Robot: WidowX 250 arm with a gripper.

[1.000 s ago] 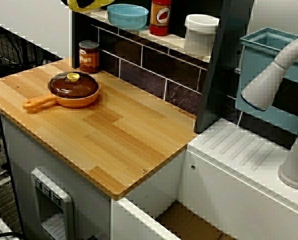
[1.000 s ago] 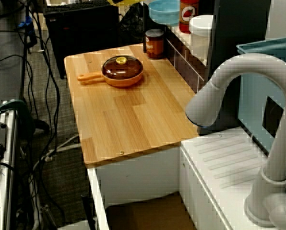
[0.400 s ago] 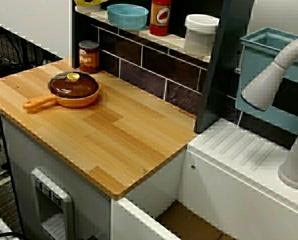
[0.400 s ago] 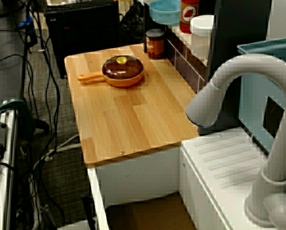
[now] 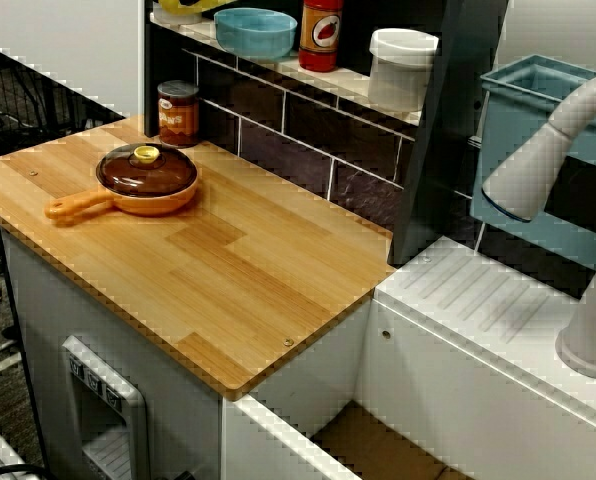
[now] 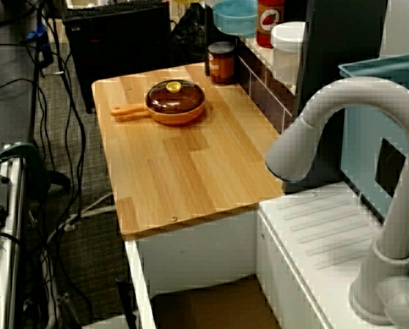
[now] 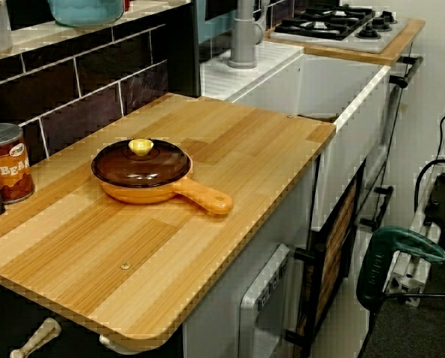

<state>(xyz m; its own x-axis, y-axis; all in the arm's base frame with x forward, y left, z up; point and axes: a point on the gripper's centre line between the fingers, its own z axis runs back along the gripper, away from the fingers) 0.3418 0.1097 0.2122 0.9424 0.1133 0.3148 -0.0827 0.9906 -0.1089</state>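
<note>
Claw absent from every view; cannot tell if it is apart or together. Pan (image 5: 146,190) sits flat on my tabletop (image 5: 248,290), lid (image 5: 146,170) seated, near the can (image 5: 178,113). Its handle (image 5: 78,207) points away from the tiled wall, probably the freer side.

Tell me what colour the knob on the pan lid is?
The knob is yellow, clearest in the close side view.

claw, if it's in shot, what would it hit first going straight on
No claw clearly shows in any view, so its line cannot be judged; the lidded orange pan sits untouched on the wooden counter.
</note>
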